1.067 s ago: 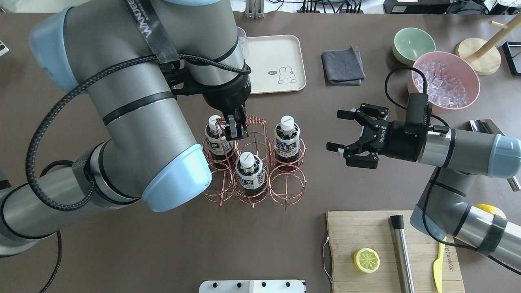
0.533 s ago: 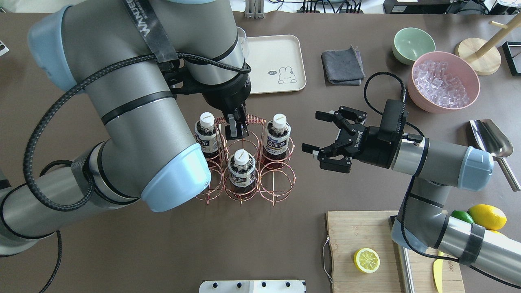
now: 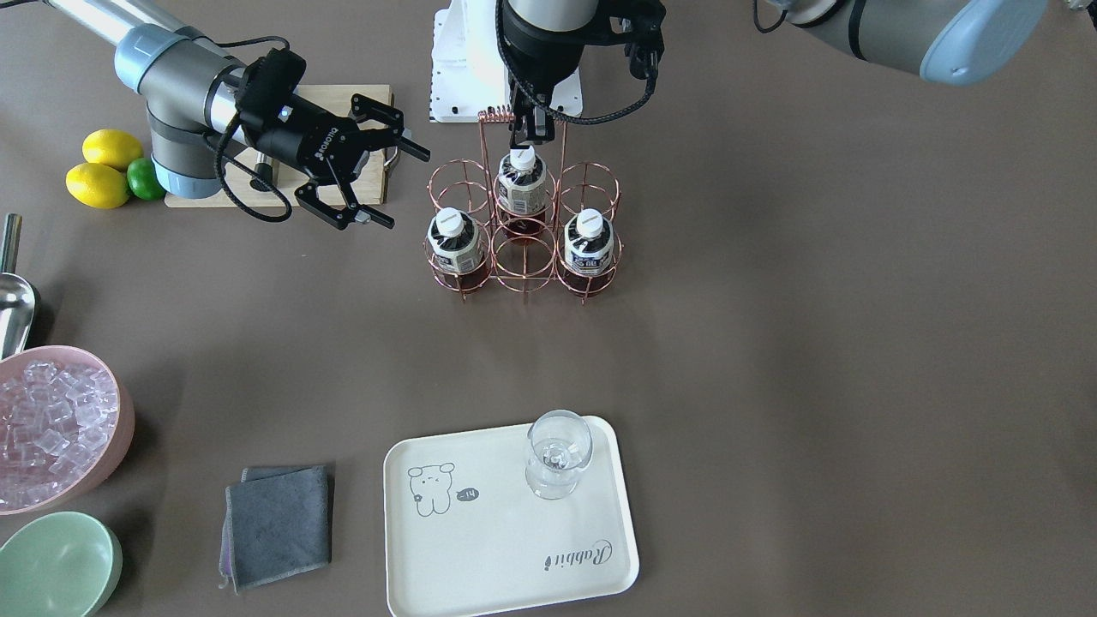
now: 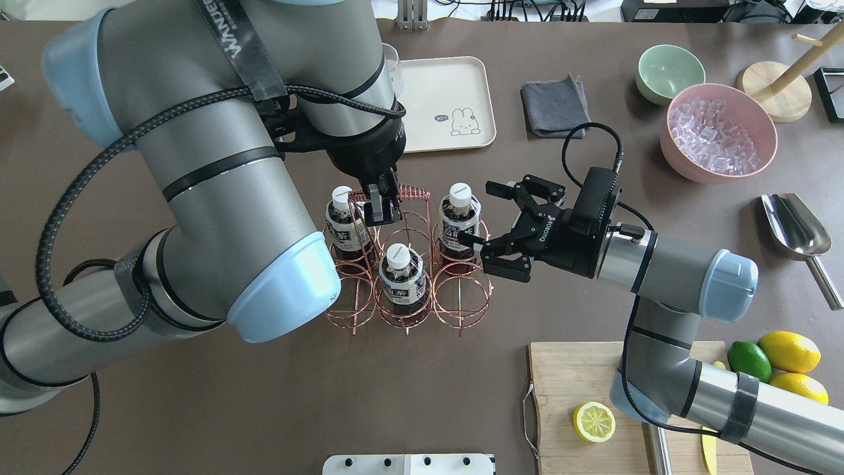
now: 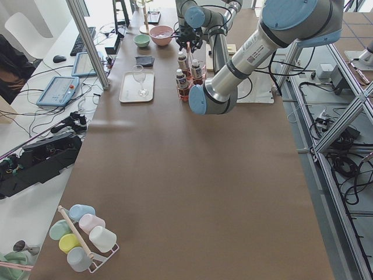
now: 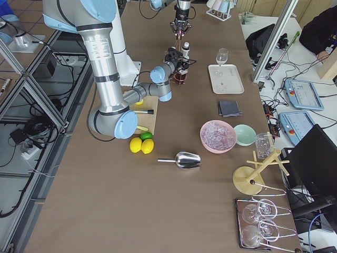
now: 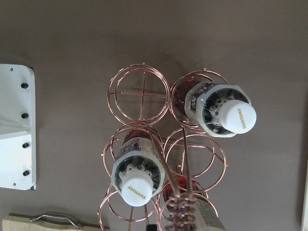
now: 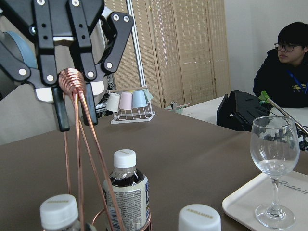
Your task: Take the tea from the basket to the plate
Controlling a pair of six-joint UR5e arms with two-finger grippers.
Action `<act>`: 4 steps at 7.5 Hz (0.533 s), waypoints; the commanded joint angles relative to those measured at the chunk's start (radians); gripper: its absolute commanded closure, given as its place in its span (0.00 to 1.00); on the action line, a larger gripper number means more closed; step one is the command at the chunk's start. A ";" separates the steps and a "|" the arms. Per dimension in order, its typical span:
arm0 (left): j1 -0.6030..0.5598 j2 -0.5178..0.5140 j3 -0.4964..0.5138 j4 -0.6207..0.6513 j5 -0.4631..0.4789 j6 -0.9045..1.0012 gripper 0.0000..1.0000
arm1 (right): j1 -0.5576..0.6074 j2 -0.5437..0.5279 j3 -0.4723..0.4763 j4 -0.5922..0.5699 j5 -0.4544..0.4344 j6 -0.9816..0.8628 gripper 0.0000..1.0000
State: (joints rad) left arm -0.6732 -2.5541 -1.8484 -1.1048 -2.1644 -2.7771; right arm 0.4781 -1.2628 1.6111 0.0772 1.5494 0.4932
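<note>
Brown surface (image 4: 198, 396). Cream plate (image 4: 428, 86) sits at the far side, well apart from the basket (image 4: 412, 193). My left hand (image 4: 384, 212) pinches the basket at its top, likely to steady it. My right hand (image 4: 478, 212) is spread wide, just beside the tea (image 4: 458, 227) in the far right ring, not yet around it. All three teas stand upright in rings. This one looks full, so some weight; stiff plastic, label probably slick. I'd grip the body under the white cap (image 4: 461, 193) and lift straight up, clear of the wire.

Centre blocked: left claw (image 4: 383, 212) on basket handle (image 4: 413, 192); tea (image 4: 459, 221) beside right claw (image 4: 479, 212) unobstructed.
</note>
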 commanded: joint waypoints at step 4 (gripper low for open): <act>0.000 0.000 0.001 -0.001 0.000 0.001 1.00 | -0.032 0.014 -0.002 -0.049 -0.063 -0.028 0.00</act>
State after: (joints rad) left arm -0.6744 -2.5540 -1.8484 -1.1046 -2.1645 -2.7766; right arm 0.4479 -1.2555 1.6092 0.0504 1.4975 0.4646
